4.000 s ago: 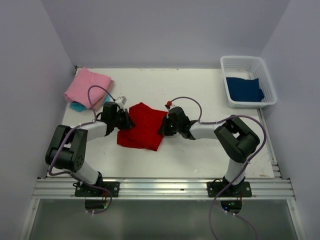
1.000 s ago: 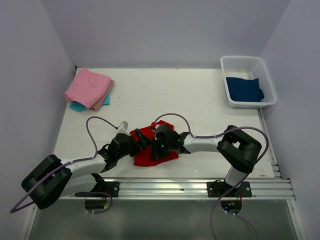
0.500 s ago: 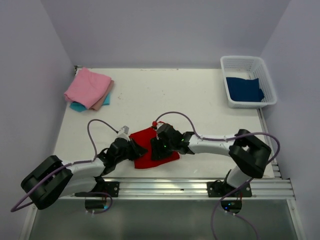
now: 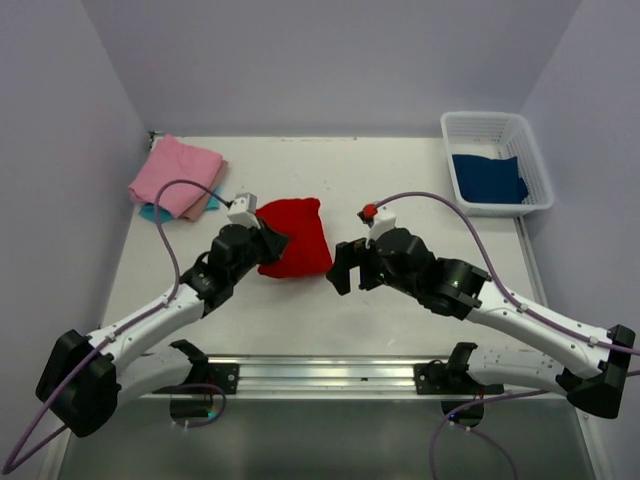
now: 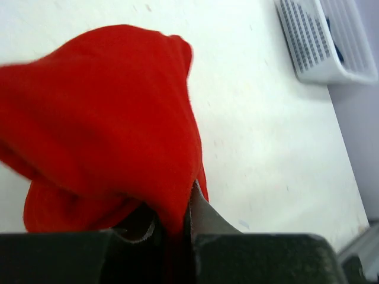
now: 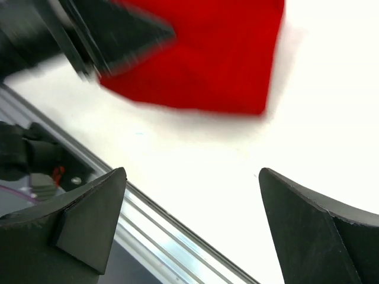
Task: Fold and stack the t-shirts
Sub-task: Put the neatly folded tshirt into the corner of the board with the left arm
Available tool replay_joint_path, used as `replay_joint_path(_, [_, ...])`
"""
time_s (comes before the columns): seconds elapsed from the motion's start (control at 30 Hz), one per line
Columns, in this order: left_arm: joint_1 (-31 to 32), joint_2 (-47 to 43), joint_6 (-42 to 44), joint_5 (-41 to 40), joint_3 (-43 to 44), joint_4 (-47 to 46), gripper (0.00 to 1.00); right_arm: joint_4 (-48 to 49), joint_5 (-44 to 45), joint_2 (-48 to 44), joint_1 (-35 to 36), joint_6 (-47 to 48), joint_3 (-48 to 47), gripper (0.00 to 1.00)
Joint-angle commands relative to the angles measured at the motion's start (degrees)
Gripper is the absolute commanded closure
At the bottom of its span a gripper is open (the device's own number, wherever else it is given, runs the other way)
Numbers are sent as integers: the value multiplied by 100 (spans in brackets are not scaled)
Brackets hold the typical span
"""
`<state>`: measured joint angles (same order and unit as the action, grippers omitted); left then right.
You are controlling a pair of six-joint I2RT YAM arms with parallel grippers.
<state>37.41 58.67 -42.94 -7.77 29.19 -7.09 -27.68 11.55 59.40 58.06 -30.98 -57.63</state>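
From above, you have the red t-shirt (image 4: 293, 237) bunched well left of the basket (image 4: 497, 160), left gripper (image 4: 270, 240) at its edge; left wrist shows jaws clamped on it; right wrist shows right gripper (image 6: 190, 177) jaws wide, empty.

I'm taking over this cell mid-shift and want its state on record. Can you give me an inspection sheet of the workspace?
Surface: white table, faint specks.
Job's things: red t-shirt bunched mid-table; pink t-shirt tops a folded stack far left, turquoise t-shirt and beige t-shirt edges beneath; dark blue t-shirt in the white basket, far right.
Clutter: nothing seen.
Grippers: left gripper shut on the red t-shirt; right gripper open, empty, beside it.
Cables: purple cables arch over both arms.
Surroundings: pale walls on three sides; metal rail at near edge.
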Motion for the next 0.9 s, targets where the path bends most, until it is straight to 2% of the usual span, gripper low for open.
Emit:
replay_joint_path(0.0, [-830, 407, 927, 29, 717, -143, 100, -721, 444, -77, -6, -30, 260, 1])
replay_joint_path(0.17, [-1822, 1312, 1454, 65, 1676, -231, 100, -879, 436, -393, 3, -241, 708, 1])
replay_joint_path(0.33, [-2728, 2163, 1710, 91, 2994, -240, 100, -976, 260, -543, 3, -417, 1148, 1])
replay_joint_path(0.7, [-4039, 4106, 1956, 1102, 5754, -223, 100, -1301, 347, -675, -5, -593, 1473, 1])
replay_joint_path(0.77, [-4241, 4388, 2087, 1224, 6358, 39, 100, -1371, 392, -692, -6, -611, 1482, 1])
replay_joint_path(0.87, [-4540, 4907, 2158, 1278, 6783, 234, 100, -1433, 436, -675, -6, -646, 1482, 1])
